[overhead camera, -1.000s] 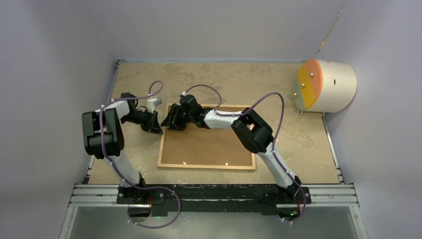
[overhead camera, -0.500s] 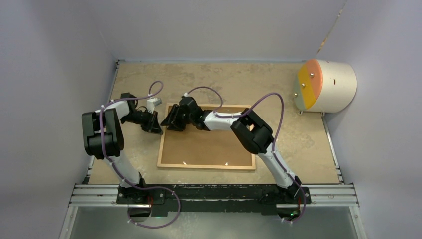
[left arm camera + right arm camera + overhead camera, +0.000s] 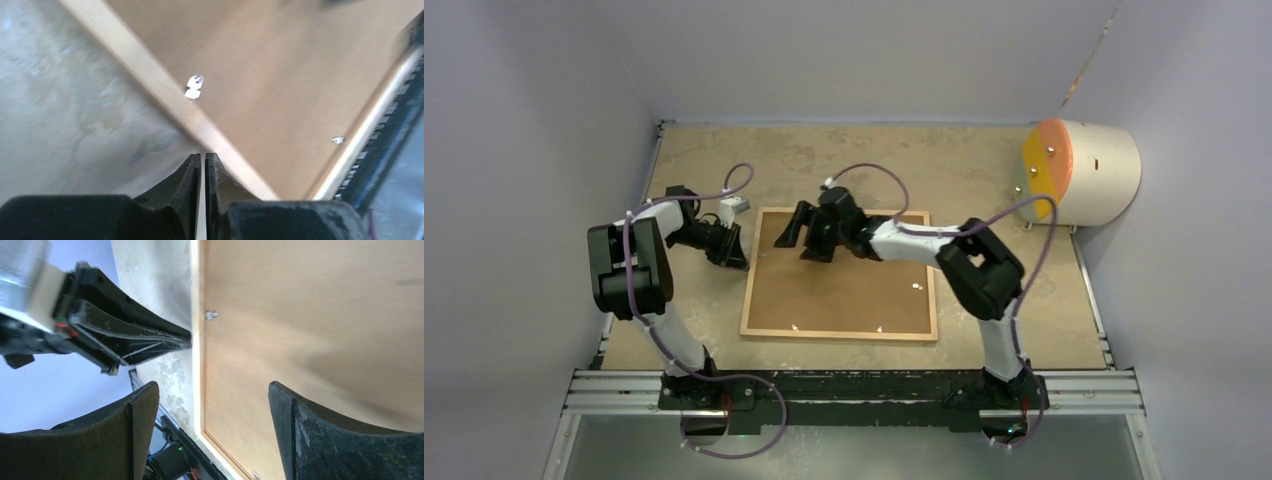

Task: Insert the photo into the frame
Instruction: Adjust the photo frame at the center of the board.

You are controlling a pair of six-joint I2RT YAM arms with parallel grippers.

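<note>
1. Frame [image 3: 844, 334] flat on the tabletop [image 3: 874, 165], back side up, with the brown backing board [image 3: 844, 285] filling the space inside the wooden strips.
2. Photo not visible in any view; probably already under the backing board, but impossible to confirm from here.
3. Left fingers [image 3: 192, 175] pressed together, holding nothing, tips low at the outer edge of the frame's left strip near its middle. Cannot tell whether really touching the wood. Likely placed there as a stop, to keep the frame from sliding to the left.
4. Right fingers [image 3: 320, 440] spread wide and empty, hanging above the far part of the backing board and pointing toward the left fingers.
5. Small metal tabs [image 3: 193, 87] standing along the inner edge of the strips, some reaching over the board. Remaining work probably there: pressing the board down and turning the tabs to lock it.
</note>
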